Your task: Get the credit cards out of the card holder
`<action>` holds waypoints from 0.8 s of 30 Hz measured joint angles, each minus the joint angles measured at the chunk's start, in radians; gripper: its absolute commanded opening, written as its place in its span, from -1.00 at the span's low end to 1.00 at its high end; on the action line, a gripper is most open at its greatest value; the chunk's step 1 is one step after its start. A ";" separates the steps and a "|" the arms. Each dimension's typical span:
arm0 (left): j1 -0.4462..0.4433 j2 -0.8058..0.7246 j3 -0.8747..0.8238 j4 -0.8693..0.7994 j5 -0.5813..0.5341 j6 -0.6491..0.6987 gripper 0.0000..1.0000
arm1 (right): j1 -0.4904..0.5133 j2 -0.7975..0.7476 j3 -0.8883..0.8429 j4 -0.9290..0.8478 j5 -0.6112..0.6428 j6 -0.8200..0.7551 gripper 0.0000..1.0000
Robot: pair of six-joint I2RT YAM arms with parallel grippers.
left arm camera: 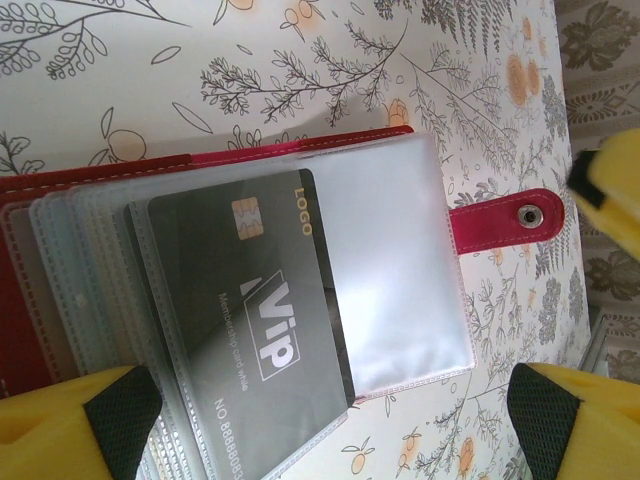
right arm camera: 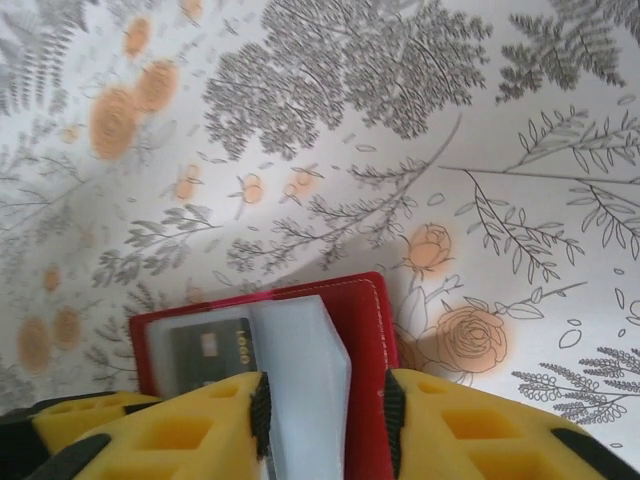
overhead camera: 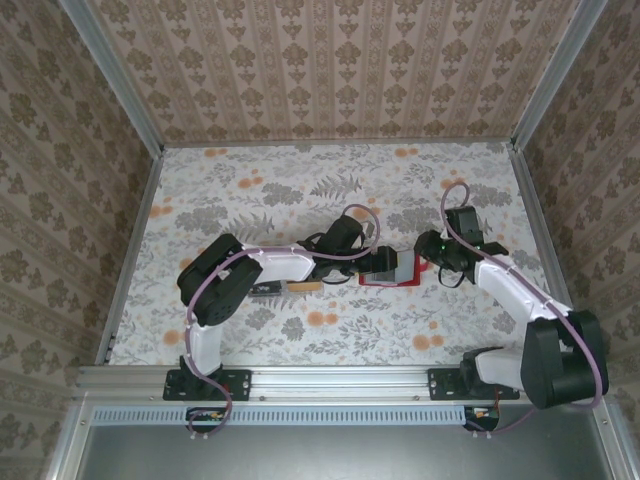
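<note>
The red card holder point(left arm camera: 15, 300) lies open on the flowered table point(left arm camera: 300, 60), about in the middle, between the two arms. Its strap with a metal snap button point(left arm camera: 527, 213) sticks out flat to one side. Papered walls point(overhead camera: 330, 60) close the table on three sides. A small tan and dark thing point(overhead camera: 305, 287) lies under the left arm; what it is I cannot tell.

The left gripper point(left arm camera: 330, 415) hangs over the holder with its fingers point(left arm camera: 110, 420) spread wide, touching nothing. They cut off the lower part of the stack of clear sleeves point(left arm camera: 400, 270).

One dark grey credit card point(left arm camera: 250, 310) sits in a clear sleeve, and its lower end is out of the picture. On it one reads "LOGO", "VIP", "Membership card title" and a number starting "NO 8888"; the rest is cut off. The sleeves behind it are milky, so I cannot see if they hold more cards.

The fingers point(right arm camera: 450, 430) of the right gripper point(right arm camera: 325, 410) are in the air beside the holder, above the table.
</note>
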 measured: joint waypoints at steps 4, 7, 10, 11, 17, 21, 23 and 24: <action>0.000 0.000 0.000 0.000 0.002 0.000 0.87 | 0.000 0.016 0.001 0.004 -0.071 0.002 -0.59; 0.000 0.000 0.000 0.000 0.001 0.000 0.87 | 0.002 0.068 0.001 0.032 -0.147 0.009 -0.64; 0.000 0.000 0.000 -0.002 0.001 0.000 0.87 | 0.016 0.111 0.001 0.060 -0.205 0.020 -0.65; 0.000 0.000 0.000 -0.002 0.001 0.000 0.87 | 0.021 0.121 0.001 0.070 -0.223 0.024 -0.66; 0.000 0.000 0.000 -0.005 0.001 0.000 0.86 | 0.029 0.200 -0.002 0.124 -0.296 0.051 -0.59; 0.000 0.000 0.000 -0.008 0.001 0.000 0.86 | 0.027 0.228 -0.019 0.167 -0.324 0.066 -0.62; 0.000 0.000 0.000 -0.011 0.001 0.000 0.86 | 0.027 0.249 -0.026 0.192 -0.336 0.077 -0.62; 0.000 0.000 0.000 -0.013 0.001 0.000 0.86 | 0.027 0.260 -0.029 0.205 -0.342 0.080 -0.62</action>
